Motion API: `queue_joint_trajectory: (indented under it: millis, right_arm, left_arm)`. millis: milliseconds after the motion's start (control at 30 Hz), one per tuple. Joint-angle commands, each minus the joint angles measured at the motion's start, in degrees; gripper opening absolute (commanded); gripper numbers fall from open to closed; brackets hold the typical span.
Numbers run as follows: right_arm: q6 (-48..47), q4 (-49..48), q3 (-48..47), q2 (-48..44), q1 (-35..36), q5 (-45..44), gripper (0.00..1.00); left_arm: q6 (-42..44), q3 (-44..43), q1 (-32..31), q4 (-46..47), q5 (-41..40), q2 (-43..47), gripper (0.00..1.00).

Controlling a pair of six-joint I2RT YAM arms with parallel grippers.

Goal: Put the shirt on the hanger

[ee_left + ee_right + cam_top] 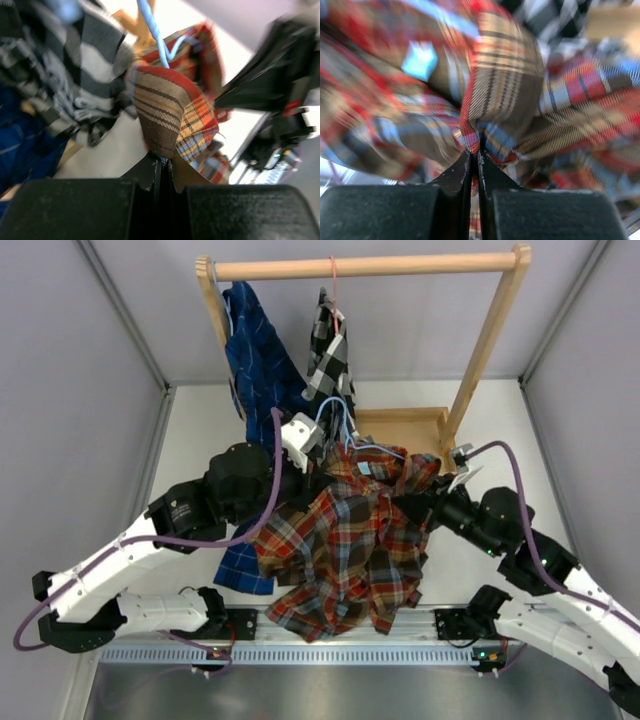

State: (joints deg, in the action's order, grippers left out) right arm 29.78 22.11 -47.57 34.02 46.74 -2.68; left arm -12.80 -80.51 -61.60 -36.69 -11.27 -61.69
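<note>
The right wrist view is smeared in parts, so the things behind the held fold are hard to read; the fold's weave and the dark fingers at the bottom stay sharp. From above, both grippers' tips are buried in cloth, and the lower part of the hanger (152, 27) is lost inside the collar, with only its thin blue wire showing at the top of the left wrist view.

The shirt (350, 540) hangs bunched in the middle of the overhead frame, red-orange, brown and blue plaid, rumpled and folded over on itself, its hem reaching down to the arms' bases. A small light blue label (366, 468) shows near its upper edge.

The left gripper (160, 162) has its jaws pressed together on a fold of the shirt, which bulges up over the tips. The right gripper (474, 150) is likewise clamped tight on a pinch of plaid.

Behind, in the upper part of the frame, a dark blue shirt (255, 350) and a checked shirt (330, 350) hang from a wooden rack (370, 265)
</note>
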Motion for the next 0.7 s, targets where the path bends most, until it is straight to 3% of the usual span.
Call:
queue_joint_trajectory:
  millis: [0,133,233,367,467,567,667]
  right_arm:
    - [6.3,-10.4,3.6,-1.3,2.7,3.4,0.04]
    - [2.1,-1.1,-1.1,-6.7,2.7,2.9,0.37]
    - [-2.5,8.0,-9.0,-9.1,2.7,1.6,0.5]
    - [-7.9,19.5,-20.6,-10.6,2.7,5.4,0.59]
    - [-13.0,20.6,-25.2,-6.8,2.7,7.9,0.64]
    - [-18.4,20.4,-28.5,0.7,2.7,19.3,0.65]
    - [-22.0,18.1,-30.1,6.5,2.7,27.7,0.67]
  left_arm:
    - [-1.8,-0.8,-0.1,14.5,4.0,2.3,0.0]
    - [0.0,0.3,-0.1,15.0,7.7,2.4,0.0]
    - [4.3,3.9,-0.1,17.4,13.9,4.2,0.0]
    - [7.7,6.2,-0.2,18.1,23.9,4.2,0.0]
    - [8.7,5.9,-0.1,18.2,33.3,2.0,0.0]
    - [8.0,5.4,-0.1,19.9,45.4,-0.6,0.0]
    - [7.9,5.0,-0.2,21.0,51.8,-3.0,0.0]
